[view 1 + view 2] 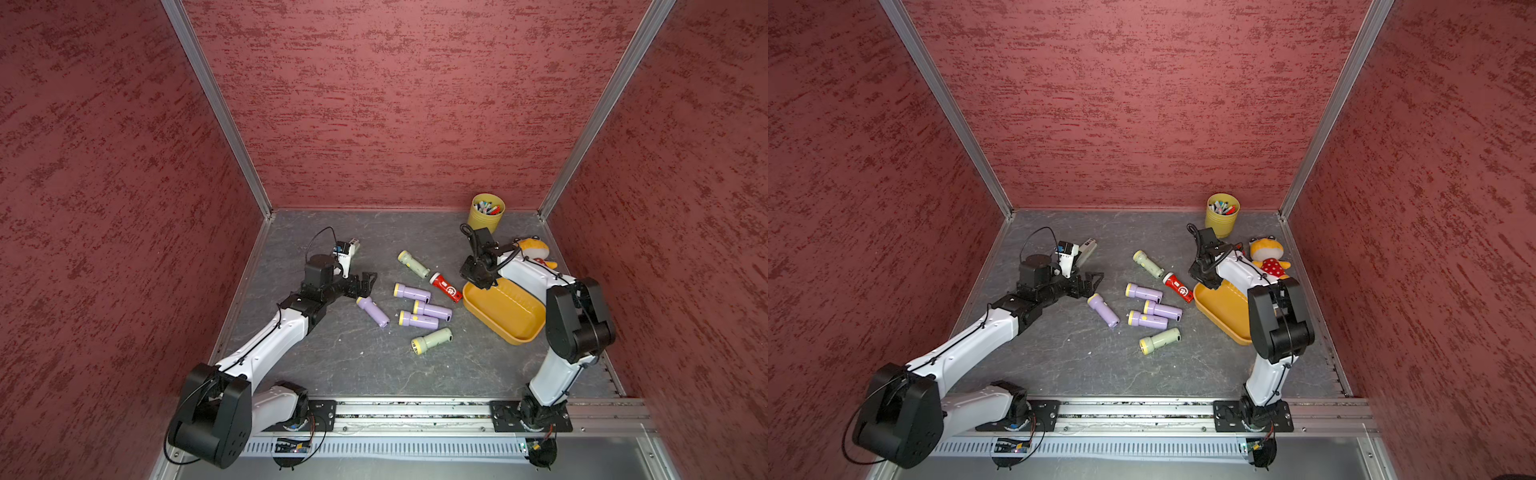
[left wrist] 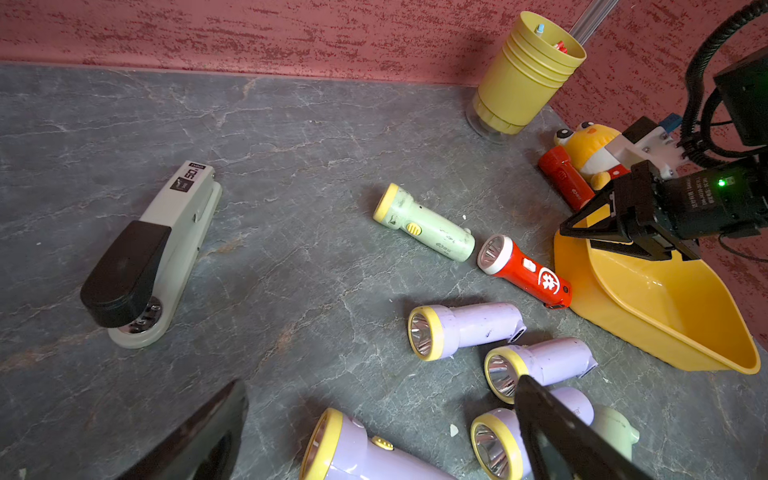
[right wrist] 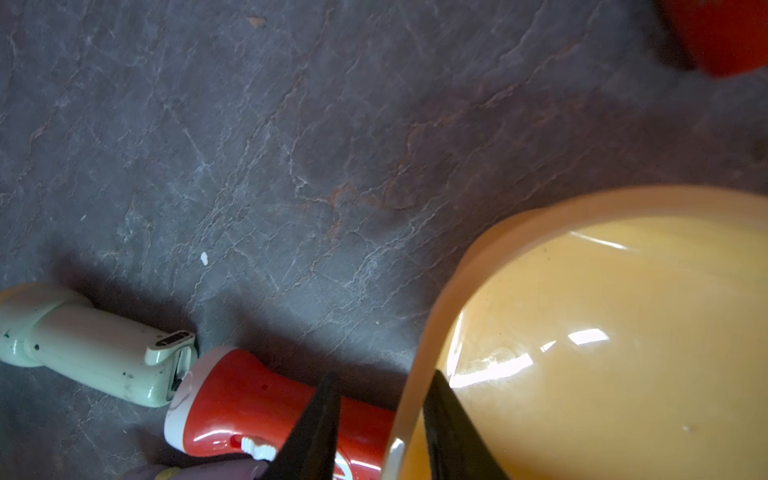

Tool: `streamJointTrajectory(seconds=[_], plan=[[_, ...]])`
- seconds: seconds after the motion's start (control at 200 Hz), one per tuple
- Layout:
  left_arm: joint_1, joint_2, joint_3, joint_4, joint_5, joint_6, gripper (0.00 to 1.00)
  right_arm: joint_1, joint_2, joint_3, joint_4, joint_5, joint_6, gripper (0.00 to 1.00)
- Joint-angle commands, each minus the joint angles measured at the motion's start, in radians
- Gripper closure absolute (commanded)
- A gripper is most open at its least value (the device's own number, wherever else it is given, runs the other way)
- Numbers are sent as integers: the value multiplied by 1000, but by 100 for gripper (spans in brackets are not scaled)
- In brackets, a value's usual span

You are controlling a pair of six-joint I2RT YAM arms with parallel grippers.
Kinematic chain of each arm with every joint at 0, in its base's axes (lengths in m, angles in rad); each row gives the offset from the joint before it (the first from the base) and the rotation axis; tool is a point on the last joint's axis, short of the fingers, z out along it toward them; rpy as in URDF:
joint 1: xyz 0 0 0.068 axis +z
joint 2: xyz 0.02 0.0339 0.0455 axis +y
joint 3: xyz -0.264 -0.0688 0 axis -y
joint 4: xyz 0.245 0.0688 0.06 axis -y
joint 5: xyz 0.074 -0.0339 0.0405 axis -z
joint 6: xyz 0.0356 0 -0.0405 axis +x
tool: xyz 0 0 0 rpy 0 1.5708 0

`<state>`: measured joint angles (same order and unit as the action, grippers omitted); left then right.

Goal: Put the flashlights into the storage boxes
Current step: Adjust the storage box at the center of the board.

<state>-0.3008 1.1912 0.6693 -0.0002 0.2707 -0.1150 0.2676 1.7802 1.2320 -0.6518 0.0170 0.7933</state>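
In both top views the shallow orange-yellow plastic tray (image 1: 509, 316) (image 1: 1225, 318) lies right of centre on the grey stone-patterned table (image 1: 353, 365). The right gripper (image 1: 483, 286) hangs at the tray's upper-left corner. A stubby red flashlight (image 1: 446, 286) lies with its tail against the tray's left wall. A pale green flashlight (image 1: 413, 264) lies up-left of it, and a cluster of three lilac flashlights (image 1: 432, 309) lies below. Left of centre, the left gripper (image 1: 366, 286) hovers with jaws spread, holding nothing, just above a lone lilac flashlight (image 1: 372, 311).

In the left wrist view its black fingers (image 2: 199, 440) stand wide apart along the bottom edge. A second red flashlight (image 2: 565, 178) lies upper right beside an orange plush toy (image 2: 590, 145). A grey-white stapler (image 2: 153, 257) lies at the left.

In the right wrist view, bottom centre, the fingers (image 3: 320, 428) straddle the tray's rim. One is inside the wall and one outside with a sliver of gap, with nothing clamped.
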Motion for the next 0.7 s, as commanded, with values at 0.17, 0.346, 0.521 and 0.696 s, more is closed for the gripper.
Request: streamJointTrajectory(seconds=[0.17,0.346,0.521,0.696], plan=[[23,0,7,-4,-3,21,0,20,-76,-69,-49,-86,-141,78],[23,-2,9,-6,-8,21,0,48,-114,-104,-69,-101,-192,85],[23,-11,6,-7,-10,21,0,82,-140,-133,-99,-95,-219,87],[23,-16,0,-6,-10,20,0,130,-195,-182,-88,-112,-253,89]])
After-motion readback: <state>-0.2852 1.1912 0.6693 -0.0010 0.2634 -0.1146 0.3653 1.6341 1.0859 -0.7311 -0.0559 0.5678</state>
